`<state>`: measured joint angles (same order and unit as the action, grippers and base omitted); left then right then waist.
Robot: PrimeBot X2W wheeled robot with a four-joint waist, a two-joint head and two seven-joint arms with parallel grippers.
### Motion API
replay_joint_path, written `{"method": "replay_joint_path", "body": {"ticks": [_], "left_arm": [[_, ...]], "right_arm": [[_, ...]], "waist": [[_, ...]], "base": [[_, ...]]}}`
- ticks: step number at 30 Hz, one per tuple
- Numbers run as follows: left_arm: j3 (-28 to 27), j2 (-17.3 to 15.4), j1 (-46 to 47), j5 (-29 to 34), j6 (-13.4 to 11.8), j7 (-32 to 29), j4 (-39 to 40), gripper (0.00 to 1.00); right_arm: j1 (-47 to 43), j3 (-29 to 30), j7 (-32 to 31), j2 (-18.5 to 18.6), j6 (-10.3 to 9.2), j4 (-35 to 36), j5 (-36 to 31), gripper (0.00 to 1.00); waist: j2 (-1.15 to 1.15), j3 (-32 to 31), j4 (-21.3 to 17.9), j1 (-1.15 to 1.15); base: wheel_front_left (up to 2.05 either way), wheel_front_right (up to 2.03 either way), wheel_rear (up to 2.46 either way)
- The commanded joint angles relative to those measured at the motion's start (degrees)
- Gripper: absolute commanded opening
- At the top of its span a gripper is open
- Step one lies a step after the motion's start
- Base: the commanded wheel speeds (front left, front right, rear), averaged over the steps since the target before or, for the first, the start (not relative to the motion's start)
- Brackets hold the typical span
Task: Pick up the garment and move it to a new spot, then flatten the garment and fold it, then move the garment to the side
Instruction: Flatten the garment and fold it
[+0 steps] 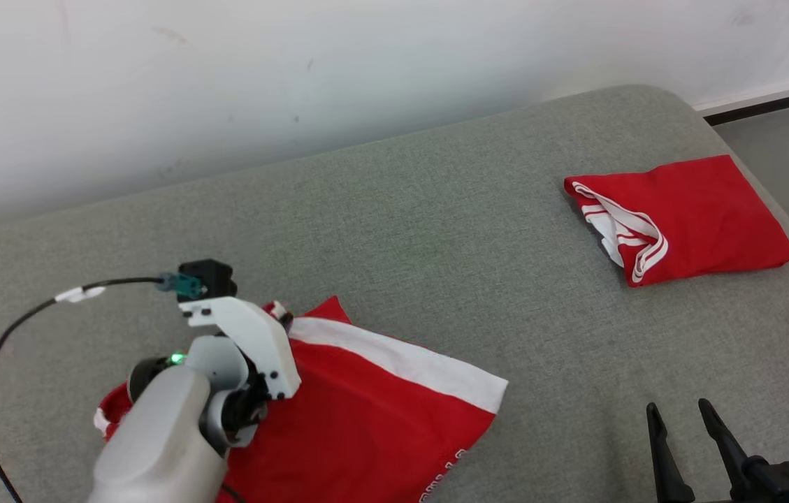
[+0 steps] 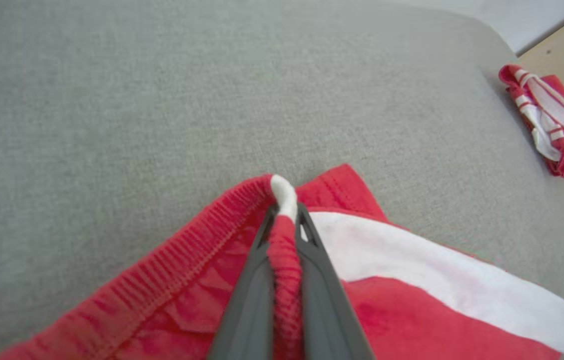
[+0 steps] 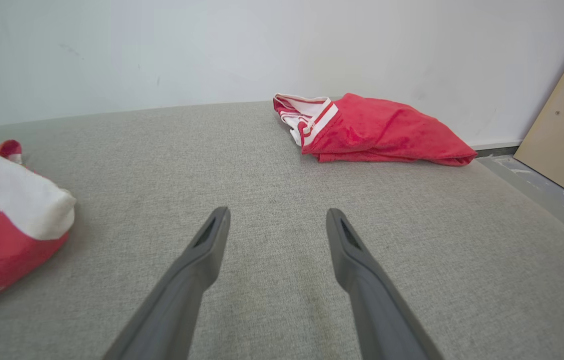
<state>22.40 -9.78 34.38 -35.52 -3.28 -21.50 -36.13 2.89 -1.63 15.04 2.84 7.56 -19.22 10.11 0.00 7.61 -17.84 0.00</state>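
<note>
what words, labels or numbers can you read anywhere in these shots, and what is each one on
No text can be read.
White print near the edge of the near red garment: cut off and too blurred to read.
White tag on the black cable: no legible marking.
Folded red garment: stripes only, no text.

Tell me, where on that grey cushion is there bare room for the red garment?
Widest bare stretch: grey cushion between the wall, the held garment in the left fingers, and the folded garment. A narrower strip lies between held garment and open right fingers. Crowded: far right corner.
</note>
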Motion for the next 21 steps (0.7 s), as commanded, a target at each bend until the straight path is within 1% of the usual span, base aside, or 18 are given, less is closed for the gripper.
{"method": "replay_joint_path", "body": {"ticks": [1, 5, 9, 13, 15, 21], "left_arm": [[-0.7, -0.6, 1.6, 0.4, -0.1, 1.9, 0.8, 0.00], [-2.5, -1.4, 4.6, 0.7, 0.2, 7.0, 2.0, 0.00], [-3.8, -2.5, 9.0, 1.2, 0.9, 10.2, 2.6, 0.00], [-4.6, -3.2, 13.5, 0.7, 3.0, 13.1, 2.8, 0.00], [-4.5, -3.8, 15.7, 1.6, 3.7, 14.6, 2.7, 0.00], [-4.0, -3.8, 21.6, 3.5, 6.2, 21.6, 3.5, 0.00]], "right_arm": [[-0.1, 0.1, 0.2, 0.2, -0.16, -0.2, 0.1, 1.00], [0.1, -0.1, 0.2, 0.1, -0.16, -0.2, -0.1, 1.00], [0.4, -0.4, 0.2, 0.2, -0.16, -0.4, -0.3, 1.00], [0.4, -0.6, 0.2, 0.2, -0.16, -0.5, -0.1, 1.00], [0.1, -0.6, 0.2, 0.2, -0.16, -0.5, 0.0, 1.00], [-0.5, -0.6, 0.2, 0.1, -0.16, -0.6, 0.1, 1.00]], "waist": [[0.00, -0.3, -0.1, 0.00], [0.00, -0.9, -0.6, 0.00], [0.00, -1.5, -1.6, 0.00], [0.00, -1.8, -2.8, 0.00], [0.00, -2.0, -3.4, 0.00], [0.00, -2.3, -4.4, 0.00]], "base": [[0.00, 0.00, 0.00], [0.00, 0.00, 0.00], [0.00, 0.00, 0.00], [0.00, 0.00, 0.00], [0.00, 0.00, 0.00], [0.00, 0.00, 0.00]]}}
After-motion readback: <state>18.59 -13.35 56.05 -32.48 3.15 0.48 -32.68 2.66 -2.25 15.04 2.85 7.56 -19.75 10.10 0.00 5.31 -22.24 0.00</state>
